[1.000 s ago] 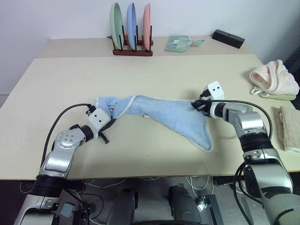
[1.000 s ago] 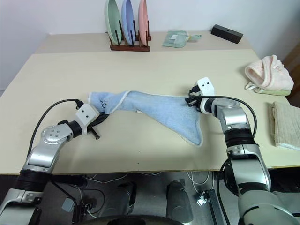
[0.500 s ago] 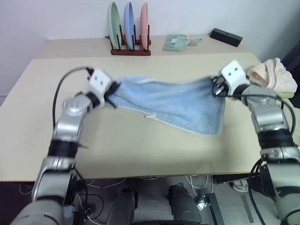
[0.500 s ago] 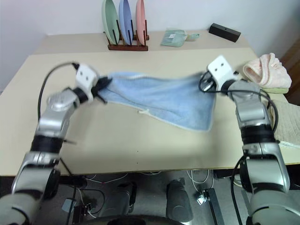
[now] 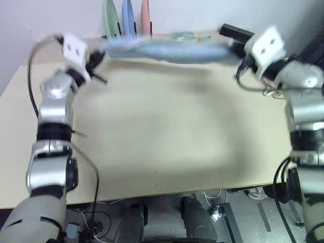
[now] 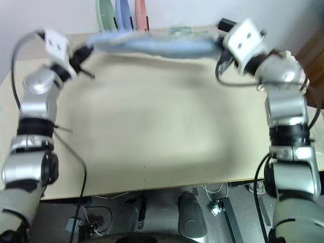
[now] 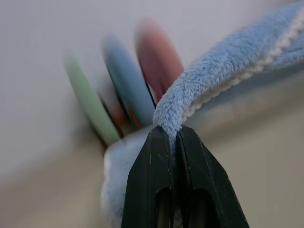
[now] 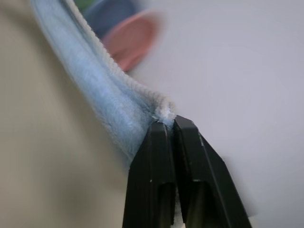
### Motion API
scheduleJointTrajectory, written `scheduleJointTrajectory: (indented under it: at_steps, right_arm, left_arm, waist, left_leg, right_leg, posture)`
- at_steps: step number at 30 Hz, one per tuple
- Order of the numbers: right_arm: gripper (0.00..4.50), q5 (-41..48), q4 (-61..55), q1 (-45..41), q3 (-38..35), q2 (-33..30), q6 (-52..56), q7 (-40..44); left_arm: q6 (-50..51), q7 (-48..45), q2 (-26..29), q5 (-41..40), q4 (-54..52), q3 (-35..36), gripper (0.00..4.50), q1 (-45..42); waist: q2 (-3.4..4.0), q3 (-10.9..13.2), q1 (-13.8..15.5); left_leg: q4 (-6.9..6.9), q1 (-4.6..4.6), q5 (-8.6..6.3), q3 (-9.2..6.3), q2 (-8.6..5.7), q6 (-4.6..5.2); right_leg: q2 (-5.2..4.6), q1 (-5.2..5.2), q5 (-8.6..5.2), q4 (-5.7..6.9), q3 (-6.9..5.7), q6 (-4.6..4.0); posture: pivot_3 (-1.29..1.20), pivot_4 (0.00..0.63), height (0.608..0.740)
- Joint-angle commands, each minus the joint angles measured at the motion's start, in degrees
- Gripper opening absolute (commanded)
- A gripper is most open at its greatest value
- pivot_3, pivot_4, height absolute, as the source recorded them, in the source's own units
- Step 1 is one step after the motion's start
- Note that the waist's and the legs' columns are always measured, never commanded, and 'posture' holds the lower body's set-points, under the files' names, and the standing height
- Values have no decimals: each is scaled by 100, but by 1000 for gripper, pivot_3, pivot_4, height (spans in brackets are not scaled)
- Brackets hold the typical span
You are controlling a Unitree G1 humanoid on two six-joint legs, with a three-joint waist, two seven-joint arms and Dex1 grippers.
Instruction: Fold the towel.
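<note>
Each claw, left [image 7: 174,135] and right [image 8: 167,124], pinches the fluffy light-blue, white-edged towel [image 5: 167,50] stretched between them.

Head pair: two eyes of one stereo camera, set high, looking forward and down over both arms onto the table [image 5: 167,136].
Head pair, overlap: almost the same scene; the right eye's picture is shifted slightly sideways.
Head pair, reach: far enough to take in the table's near edge, the wall behind, and the plate rack [image 5: 126,17] at the back.
Left wrist view: sits just behind the left hand [image 7: 174,135], looking along its two black fingers, very near the towel [image 7: 228,66]; faces the plate rack and wall.
Right wrist view: just behind the right hand [image 8: 169,124], equally close, looking along the towel's edge toward the plates.
Shared by all: the towel and the coloured plates.
</note>
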Motion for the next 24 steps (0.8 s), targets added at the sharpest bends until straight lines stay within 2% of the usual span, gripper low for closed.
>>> scheduleJointTrajectory:
  at_steps: [1,3,7,12,17,20,22,23,24]
  right_arm:
    - [67,571,-1388,1040,-257,-309,754,499]
    - [67,697,-1890,1802,-329,-481,1037,698]
    - [67,944,-2498,2752,-535,-778,1457,946]
    - [67,1164,-2875,3328,-778,-978,1670,1154]
    - [67,1140,-2814,3372,-799,-971,1619,1138]
    - [0,1067,-2722,3358,-703,-959,1593,1131]
    - [637,1004,-2699,3387,-638,-983,1574,1151]
    - [972,963,-2690,3409,-600,-997,1579,1161]
    - [1438,954,-2685,3429,-566,-1019,1616,1193]
  left_arm:
    - [821,-655,402,-453,-1795,-25,0,1175]
    - [1382,-876,561,-682,-2555,5,0,2032]
    - [2176,-949,756,-992,-3509,92,0,3052]
    - [2585,-1129,981,-1115,-4130,43,0,3692]
    - [2675,-1145,1044,-1146,-4152,33,0,3759]
    - [2738,-1103,1018,-1166,-4003,78,945,3640]
    - [2719,-1114,1040,-1149,-3975,73,1849,3619]
    - [2697,-1120,1059,-1127,-3978,69,2439,3624]
    - [2685,-1139,1075,-1120,-3985,63,2959,3631]
  waist:
    - [0,5,17]
    - [0,3,38]
    - [0,3,155]
    - [-4,3,193]
    - [-4,3,200]
    - [-4,3,203]
    - [-4,3,205]
    - [-4,3,205]
    - [-4,3,205]
  left_leg:
    - [5,-1,-1,0,-1,2]
    - [8,0,-8,-3,2,16]
    - [19,18,0,-2,3,13]
    - [8,116,5,-1,8,21]
    - [6,115,5,0,8,21]
    - [5,115,5,0,8,21]
    - [5,115,5,0,8,21]
    - [5,115,5,0,8,21]
    - [5,115,5,0,8,21]
  right_leg:
    - [0,-1,1,0,1,-2]
    - [0,-2,6,8,1,-10]
    - [2,17,21,13,1,-32]
    - [5,129,17,-14,-1,-42]
    - [4,127,19,-16,-1,-37]
    - [4,127,19,-17,-1,-36]
    - [4,127,19,-17,-1,-36]
    - [4,127,19,-17,-1,-36]
    - [4,127,19,-17,-1,-36]
  posture:
    - [0,150,740]
    - [0,150,740]
    - [0,150,740]
    - [0,150,740]
    - [0,150,740]
    - [0,150,740]
    - [0,150,740]
    - [0,150,740]
    - [0,150,740]
